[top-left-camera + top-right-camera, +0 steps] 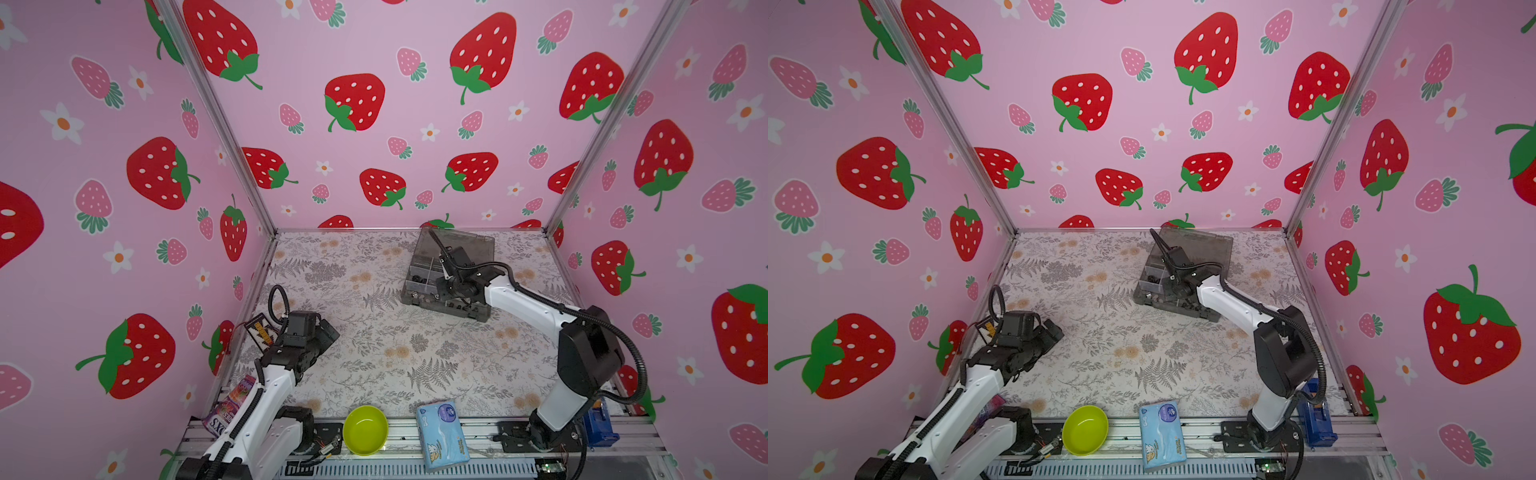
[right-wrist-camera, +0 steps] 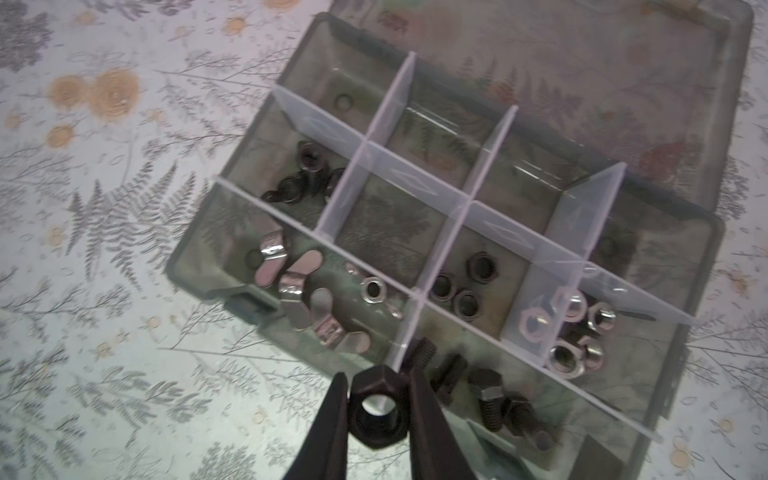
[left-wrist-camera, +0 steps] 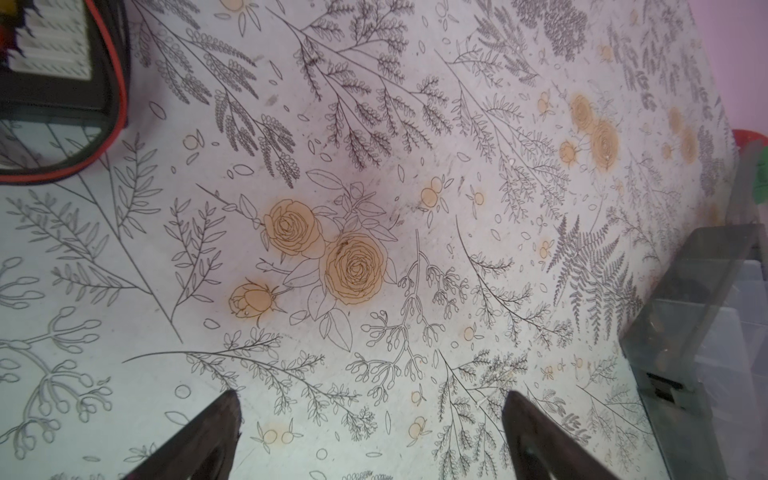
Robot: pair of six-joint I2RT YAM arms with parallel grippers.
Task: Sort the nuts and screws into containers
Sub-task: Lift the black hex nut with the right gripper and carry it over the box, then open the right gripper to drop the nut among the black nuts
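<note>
Near the left edge of the floral-patterned desk, the left arm is folded low with its elbow bent. The left tool points down at bare cloth, its fingers spread wide with nothing between them. It is well apart from the work. Toward the far right part of the desk lies the smoky-grey translucent plastic organizer box with its lid laid back and clear dividers marking small compartments. In the right wrist view these hold silver wing nuts, three black hex nuts, silver hex nuts and short black screws. The right arm rises from its base at the near right edge. Its forearm reaches out toward the far side and its wrist tips down over the box. The right tool is clamped on a single black metal hex nut, held above the near edge of the box, close to a divider end. The fingers press on two opposite flats, with the bore facing the camera. That looks like the soundest hold. The piece is likely light, hard and unyielding, with smooth faces that could slip or twist if pinched on its corners. It is in no danger of breaking, but it may well bounce or roll once released. The compartment with the three matching nuts is probably where it belongs.
</note>
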